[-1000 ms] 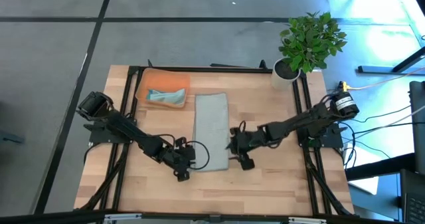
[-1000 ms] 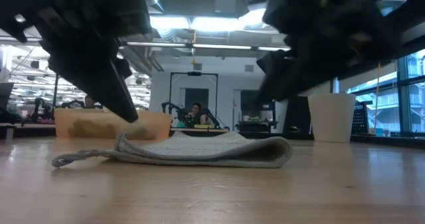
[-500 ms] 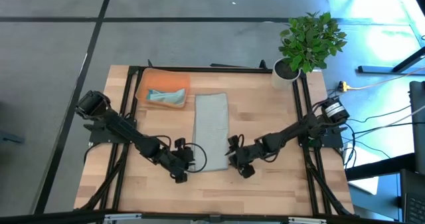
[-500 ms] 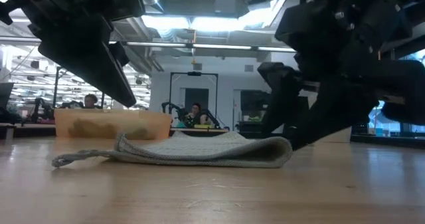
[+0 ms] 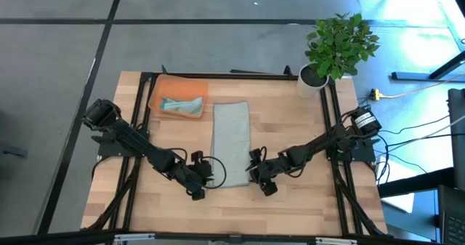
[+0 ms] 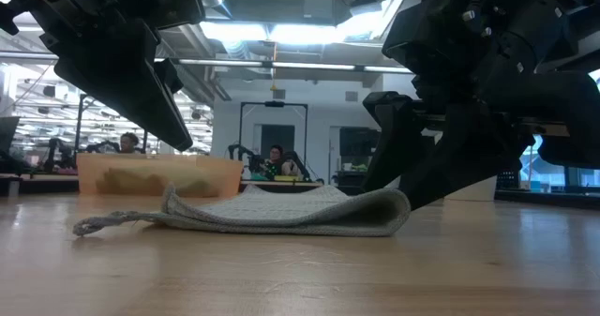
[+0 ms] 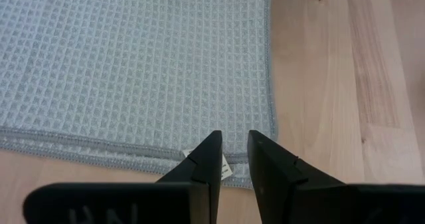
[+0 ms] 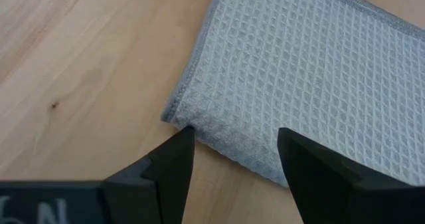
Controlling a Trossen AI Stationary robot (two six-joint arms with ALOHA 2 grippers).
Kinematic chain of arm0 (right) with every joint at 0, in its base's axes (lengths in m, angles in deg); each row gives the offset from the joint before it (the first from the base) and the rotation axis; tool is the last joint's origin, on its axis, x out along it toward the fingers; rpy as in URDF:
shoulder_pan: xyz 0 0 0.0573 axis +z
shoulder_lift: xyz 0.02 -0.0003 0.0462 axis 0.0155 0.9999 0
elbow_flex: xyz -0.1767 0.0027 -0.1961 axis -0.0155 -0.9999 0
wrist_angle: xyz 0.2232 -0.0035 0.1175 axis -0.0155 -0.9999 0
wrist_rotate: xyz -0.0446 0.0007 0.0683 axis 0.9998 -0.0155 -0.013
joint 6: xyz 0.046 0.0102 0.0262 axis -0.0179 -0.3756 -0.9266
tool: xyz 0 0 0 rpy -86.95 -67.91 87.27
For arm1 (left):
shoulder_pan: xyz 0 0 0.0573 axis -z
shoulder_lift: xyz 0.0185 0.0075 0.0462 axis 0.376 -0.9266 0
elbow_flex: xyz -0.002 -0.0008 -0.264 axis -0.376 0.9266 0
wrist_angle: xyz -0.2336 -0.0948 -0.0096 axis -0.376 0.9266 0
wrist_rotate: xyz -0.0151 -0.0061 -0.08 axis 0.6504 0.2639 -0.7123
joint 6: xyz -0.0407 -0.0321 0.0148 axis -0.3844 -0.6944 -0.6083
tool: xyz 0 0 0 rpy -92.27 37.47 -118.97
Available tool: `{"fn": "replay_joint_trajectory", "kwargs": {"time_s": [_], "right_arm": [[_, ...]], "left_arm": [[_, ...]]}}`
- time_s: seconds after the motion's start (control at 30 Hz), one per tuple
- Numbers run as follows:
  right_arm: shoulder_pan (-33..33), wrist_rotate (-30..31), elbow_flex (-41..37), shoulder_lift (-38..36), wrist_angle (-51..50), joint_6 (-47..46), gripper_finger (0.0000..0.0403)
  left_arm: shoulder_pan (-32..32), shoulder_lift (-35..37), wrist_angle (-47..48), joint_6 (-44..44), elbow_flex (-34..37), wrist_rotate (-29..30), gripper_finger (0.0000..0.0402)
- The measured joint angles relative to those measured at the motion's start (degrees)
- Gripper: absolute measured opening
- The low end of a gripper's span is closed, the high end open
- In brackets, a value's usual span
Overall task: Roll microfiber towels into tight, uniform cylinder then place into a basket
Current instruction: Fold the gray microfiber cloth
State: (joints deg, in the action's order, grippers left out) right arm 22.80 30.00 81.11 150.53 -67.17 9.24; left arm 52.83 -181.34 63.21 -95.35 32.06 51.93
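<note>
Towels were in two places: the pale grey-green towel [image 5: 231, 143] lay flat as a long strip down the middle of the worktop [image 5: 290, 201], while the teal-blue towel [image 5: 182, 105] sat inside the orange basket [image 5: 178, 87] at the worktop's far left corner. The left gripper [image 5: 204, 179] hovered at the strip's near left corner, its fingers [image 7: 207, 159] nearly together with nothing between them. The right gripper [image 5: 254, 174] stood at the near right corner with its fingers [image 8: 174, 159] spread wide over the towel's edge. A potted plant [image 5: 336, 47] stood at the far right corner.
</note>
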Motion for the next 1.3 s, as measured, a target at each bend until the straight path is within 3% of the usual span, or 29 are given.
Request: {"fn": "replay_joint_trajectory", "kwargs": {"time_s": [0.63, 0.8, 1.1, 1.3], "right_arm": [[0.08, 2.24, 0.17, 6.25, 7.88, 1.13, 0.0207], [0.07, 2.08, 0.11, 6.43, 9.12, 1.2, 0.0158], [-0.17, 0.37, 0.24, 6.61, 10.3, 1.53, 0.0014], [-0.42, -0.51, 2.54, 6.62, 9.0, 1.07, 0.0013]], "left_arm": [[0.09, 0.0, 0.15, -0.04, 0.0, 0.01, 0.0066], [0.31, 0.0, 0.17, -0.11, 0.0, 0.02, 0.0066], [0.95, 0.0, 0.17, -0.08, 0.0, 0.0, 0.0066], [0.94, 0.0, 0.2, -0.09, 0.0, 0.0, 0.0066]]}}
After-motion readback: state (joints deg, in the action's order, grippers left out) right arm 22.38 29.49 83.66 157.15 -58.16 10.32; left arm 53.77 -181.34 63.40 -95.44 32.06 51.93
